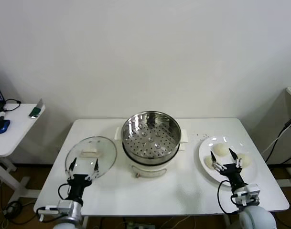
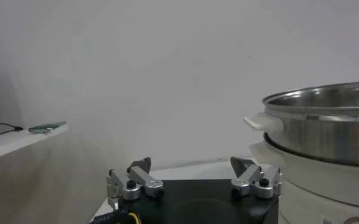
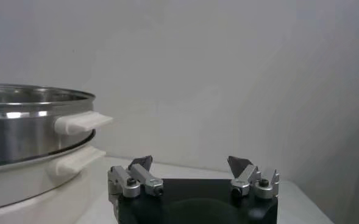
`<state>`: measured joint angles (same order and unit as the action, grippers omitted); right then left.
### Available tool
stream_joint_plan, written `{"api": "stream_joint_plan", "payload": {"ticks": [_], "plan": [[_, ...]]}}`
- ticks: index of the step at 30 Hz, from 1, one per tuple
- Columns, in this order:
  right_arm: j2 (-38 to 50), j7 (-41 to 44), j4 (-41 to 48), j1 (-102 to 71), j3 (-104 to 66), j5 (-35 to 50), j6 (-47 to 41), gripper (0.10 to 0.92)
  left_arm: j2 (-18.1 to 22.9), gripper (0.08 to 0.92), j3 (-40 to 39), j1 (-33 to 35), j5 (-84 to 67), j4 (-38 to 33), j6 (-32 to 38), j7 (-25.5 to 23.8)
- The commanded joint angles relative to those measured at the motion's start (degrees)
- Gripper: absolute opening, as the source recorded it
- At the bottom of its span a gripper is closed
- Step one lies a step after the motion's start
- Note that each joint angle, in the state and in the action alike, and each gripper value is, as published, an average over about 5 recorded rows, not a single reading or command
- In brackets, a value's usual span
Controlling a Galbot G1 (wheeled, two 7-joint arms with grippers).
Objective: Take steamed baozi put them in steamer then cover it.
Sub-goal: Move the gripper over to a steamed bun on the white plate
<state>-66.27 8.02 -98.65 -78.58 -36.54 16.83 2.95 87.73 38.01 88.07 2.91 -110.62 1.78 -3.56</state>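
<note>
A: Left end effector (image 1: 82,164) spread wide over the cover (image 1: 91,156) near the worktop's (image 1: 183,191) front-left corner; right end effector (image 1: 225,160) spread wide too?

B: Yes, over the plate (image 1: 207,169) of steamed baozi (image 1: 220,149) at the right edge. The steamer (image 1: 150,136) stands mid-worktop, empty.

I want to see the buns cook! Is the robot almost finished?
Not started yet. The steamer is empty, the baozi sit on the plate, and the cover lies beside the pot. Both pincers, left and right, are open, holding nothing.
</note>
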Motion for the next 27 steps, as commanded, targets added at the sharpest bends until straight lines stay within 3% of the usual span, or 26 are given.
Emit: {"api": "stream_joint_plan", "payload": {"ticks": [1, 8, 15, 20, 27], "plan": [[6.9, 4.7, 1.6, 4.7, 0.4, -1.0, -5.1, 0.823, 0.0, 0.823, -0.1, -0.1, 0.3, -0.3, -0.2, 0.5], [24.5, 20.9, 9.8, 12.8, 6.8, -5.5, -10.4, 0.823, -0.9, 0.823, -0.8, 0.2, 0.5, -1.3, -0.9, 1.1], [36.8, 38.8, 23.5, 32.2, 24.5, -10.3, -5.3, 0.823, -1.3, 0.823, -1.4, 0.5, 0.5, -1.7, -1.0, 1.1], [38.2, 52.3, 33.4, 54.4, 43.5, -15.2, -0.7, 0.823, -1.5, 0.823, -1.1, 0.9, 0.4, -1.7, -1.1, 1.2], [33.3, 59.1, 46.7, 78.1, 69.0, -22.6, 4.7, 0.823, -1.5, 0.823, -0.8, 0.8, 0.1, -1.4, -1.4, 1.3]]}}
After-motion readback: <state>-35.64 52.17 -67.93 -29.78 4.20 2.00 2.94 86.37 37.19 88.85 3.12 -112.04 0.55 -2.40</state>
